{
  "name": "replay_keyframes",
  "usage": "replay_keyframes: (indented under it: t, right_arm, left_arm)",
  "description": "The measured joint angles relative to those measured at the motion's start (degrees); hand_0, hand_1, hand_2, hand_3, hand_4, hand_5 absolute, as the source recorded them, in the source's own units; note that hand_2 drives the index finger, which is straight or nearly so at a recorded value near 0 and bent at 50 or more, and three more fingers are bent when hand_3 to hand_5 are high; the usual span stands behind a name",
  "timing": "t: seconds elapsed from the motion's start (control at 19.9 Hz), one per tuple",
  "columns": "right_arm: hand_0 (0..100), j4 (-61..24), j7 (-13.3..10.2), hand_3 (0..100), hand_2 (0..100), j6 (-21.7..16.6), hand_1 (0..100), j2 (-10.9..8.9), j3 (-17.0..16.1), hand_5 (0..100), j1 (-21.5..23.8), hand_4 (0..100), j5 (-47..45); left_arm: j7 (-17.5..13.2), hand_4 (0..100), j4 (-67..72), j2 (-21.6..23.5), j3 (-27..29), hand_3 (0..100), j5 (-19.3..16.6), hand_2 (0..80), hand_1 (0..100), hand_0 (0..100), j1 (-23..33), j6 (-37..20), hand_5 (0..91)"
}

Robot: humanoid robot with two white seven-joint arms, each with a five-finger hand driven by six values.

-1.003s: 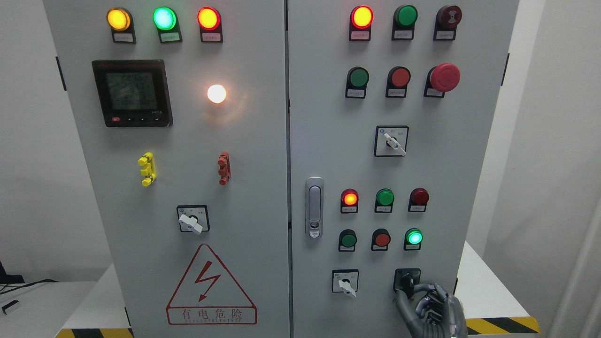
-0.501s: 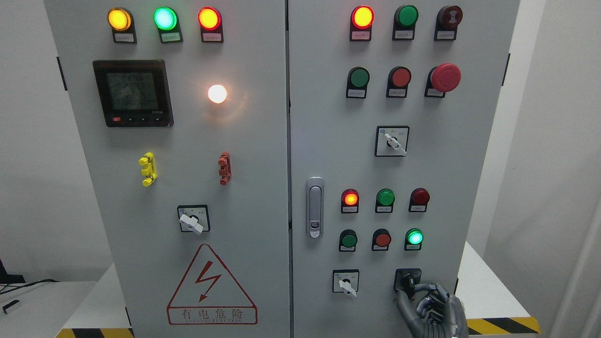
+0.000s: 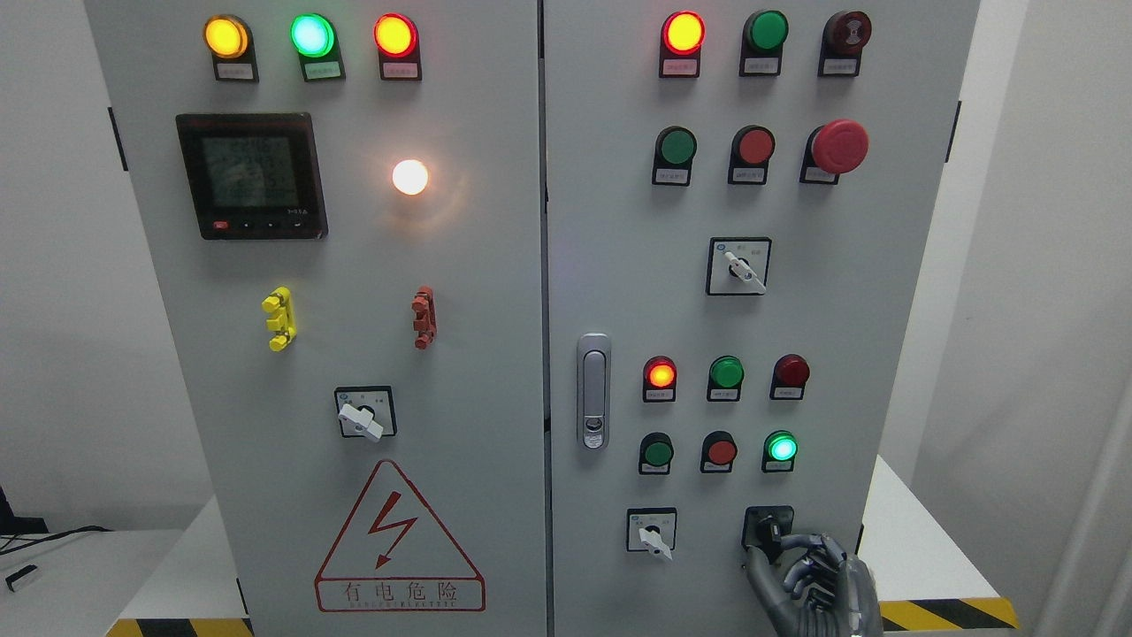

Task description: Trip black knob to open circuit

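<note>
The black knob (image 3: 767,529) sits on a black square plate at the bottom right of the cabinet's right door (image 3: 619,265). My right hand (image 3: 778,550) rises from the bottom edge and is closed around the knob, thumb below left of it and index finger curled across its right side. The other fingers (image 3: 818,575) curl beneath. Part of the knob is covered by the fingers. The left hand does not show.
A white selector switch (image 3: 653,534) is left of the knob. Above are a lit green lamp (image 3: 780,447), red and green buttons, and a lit red lamp (image 3: 659,374). A door latch (image 3: 592,390) sits at the door's left edge. Yellow-black floor tape (image 3: 946,610) lies lower right.
</note>
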Motion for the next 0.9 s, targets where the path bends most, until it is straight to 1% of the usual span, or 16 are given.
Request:
replay_keyframes:
  t: [0.9]
  right_arm:
    - [25, 0.0, -0.4, 80, 42, 0.0, 76, -0.09, 0.0, 99, 0.0, 87, 0.0]
  left_arm:
    - [0.0, 0, 0.0, 0.0, 0.0, 0, 0.0, 0.0, 39, 12, 0.0, 0.0, 0.0]
